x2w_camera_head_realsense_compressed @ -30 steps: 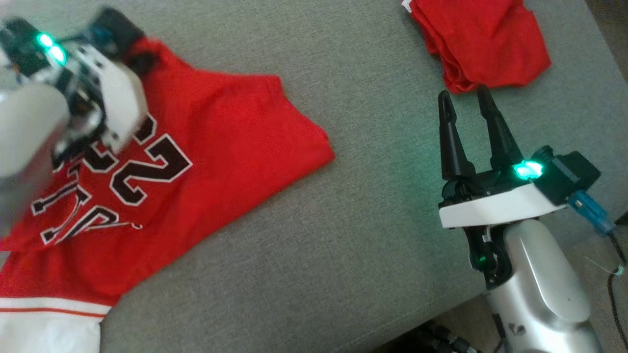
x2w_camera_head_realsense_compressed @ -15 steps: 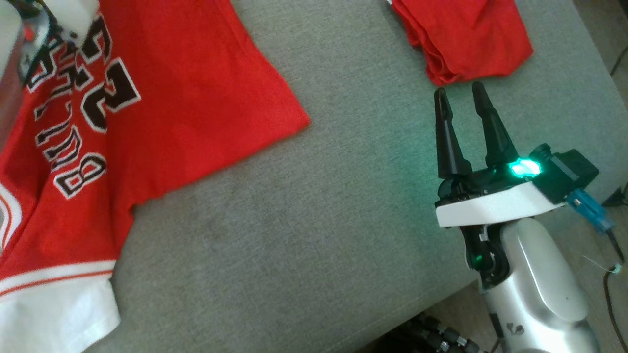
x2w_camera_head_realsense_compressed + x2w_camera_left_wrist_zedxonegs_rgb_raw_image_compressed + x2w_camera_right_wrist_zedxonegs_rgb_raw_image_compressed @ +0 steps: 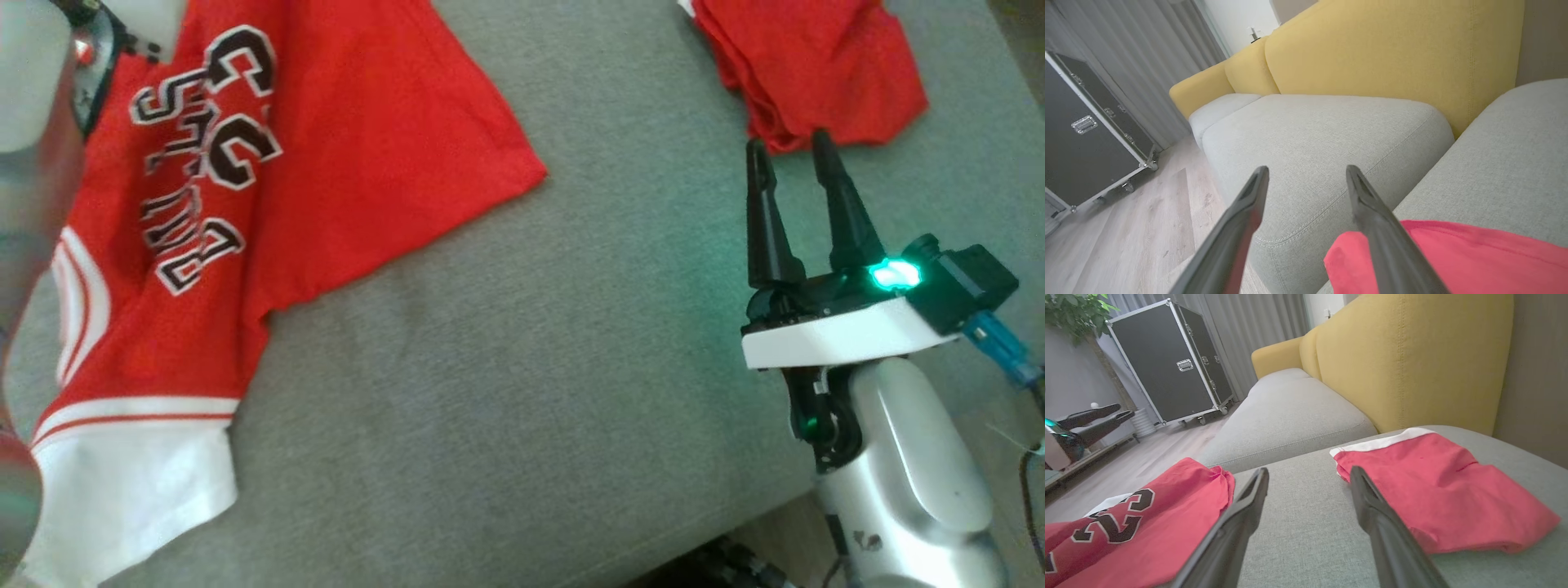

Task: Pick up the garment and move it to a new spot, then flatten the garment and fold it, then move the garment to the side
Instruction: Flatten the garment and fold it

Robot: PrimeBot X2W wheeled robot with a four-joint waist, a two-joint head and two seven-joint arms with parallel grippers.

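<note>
Jersey (image 3: pixel 343 139) lies on the seat cushion (image 3: pixel 531 367), left side. Folded garment (image 3: pixel 816 65) lies on the same cushion, far right, well apart. Sofa (image 3: pixel 1412 359) stands behind; flight case (image 3: pixel 1163 363) on the floor, far left.

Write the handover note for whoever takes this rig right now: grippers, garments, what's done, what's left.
Left gripper: open, empty, by the edge of the red jersey.
Right gripper: open, empty, tips near the other red garment at the far right of the grey cushion.
Jersey: lying rumpled on the left side of the cushion, held by neither gripper.
Done: jersey is down on the cushion.
Left: flatten, fold, move aside.
</note>
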